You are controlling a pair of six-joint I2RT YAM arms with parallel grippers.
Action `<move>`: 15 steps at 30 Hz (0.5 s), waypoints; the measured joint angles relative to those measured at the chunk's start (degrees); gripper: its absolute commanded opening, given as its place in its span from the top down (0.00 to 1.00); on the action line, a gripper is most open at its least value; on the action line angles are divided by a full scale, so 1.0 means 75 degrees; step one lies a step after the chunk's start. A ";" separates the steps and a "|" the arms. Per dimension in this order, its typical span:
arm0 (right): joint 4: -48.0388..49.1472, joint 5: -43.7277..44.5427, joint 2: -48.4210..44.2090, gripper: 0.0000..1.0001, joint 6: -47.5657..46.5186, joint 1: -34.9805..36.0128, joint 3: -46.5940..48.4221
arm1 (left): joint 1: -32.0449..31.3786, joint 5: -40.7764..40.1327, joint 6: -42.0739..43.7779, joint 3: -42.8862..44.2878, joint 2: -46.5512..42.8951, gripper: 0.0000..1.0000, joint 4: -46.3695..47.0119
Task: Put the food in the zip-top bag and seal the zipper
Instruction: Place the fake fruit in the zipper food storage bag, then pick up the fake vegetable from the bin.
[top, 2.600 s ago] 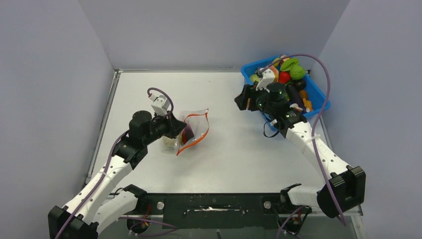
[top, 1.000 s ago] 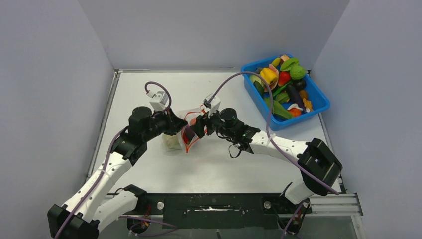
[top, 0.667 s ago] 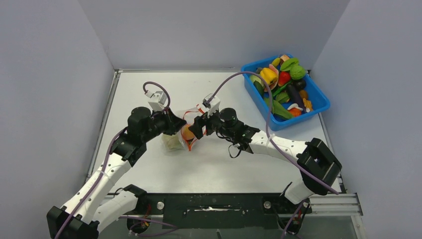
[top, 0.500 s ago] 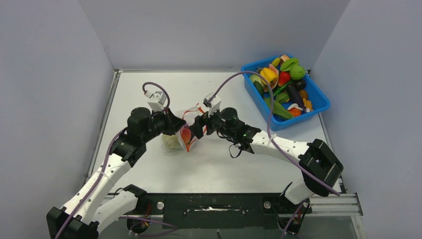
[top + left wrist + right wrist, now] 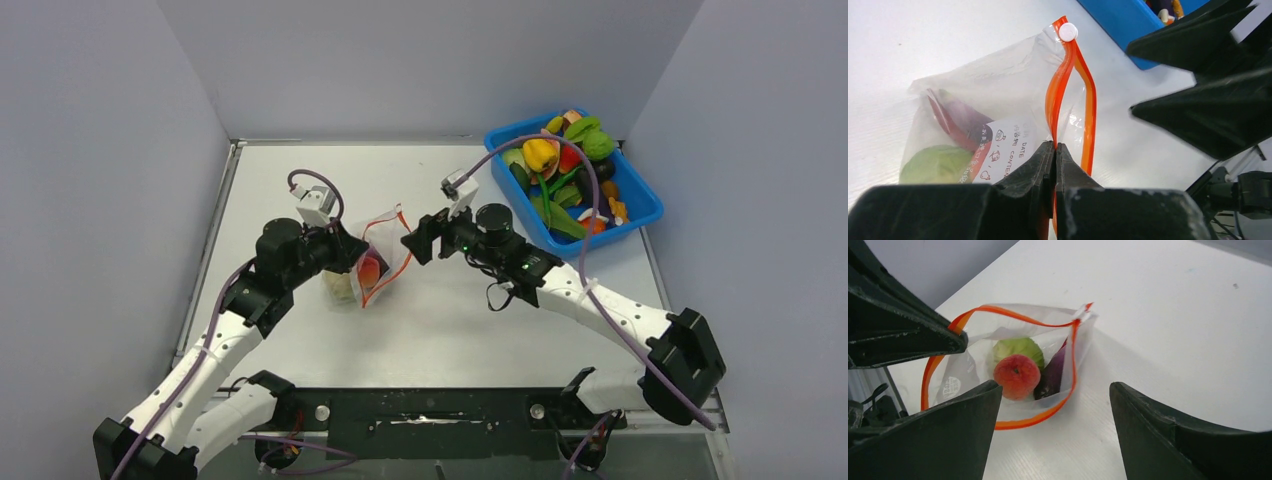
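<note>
At zip-top bag's (image 5: 998,85) open mouth: left tool (image 5: 1055,147) tight on zipper (image 5: 1054,100), right tool (image 5: 1053,390) wide, clear.

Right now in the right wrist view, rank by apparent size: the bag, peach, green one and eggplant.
1. zip-top bag
2. peach
3. green round one and eggplant: both partly hidden, too close to rank.

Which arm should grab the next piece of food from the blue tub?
Right. The right gripper is open, empty and nearer the blue tub; the left gripper pinches the zipper, holding the bag open.
</note>
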 measured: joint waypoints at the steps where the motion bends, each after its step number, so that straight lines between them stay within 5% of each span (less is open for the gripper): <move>1: -0.0093 0.0000 -0.0146 0.19 0.0026 -0.0149 0.0000 | 0.0000 -0.0061 0.0108 0.0000 -0.0006 1.00 -0.0009; 15: -0.1964 0.1985 -0.1040 0.18 -0.0452 -0.1996 0.0717 | 0.0000 -0.0274 0.1250 -0.0280 -0.0388 1.00 -0.0102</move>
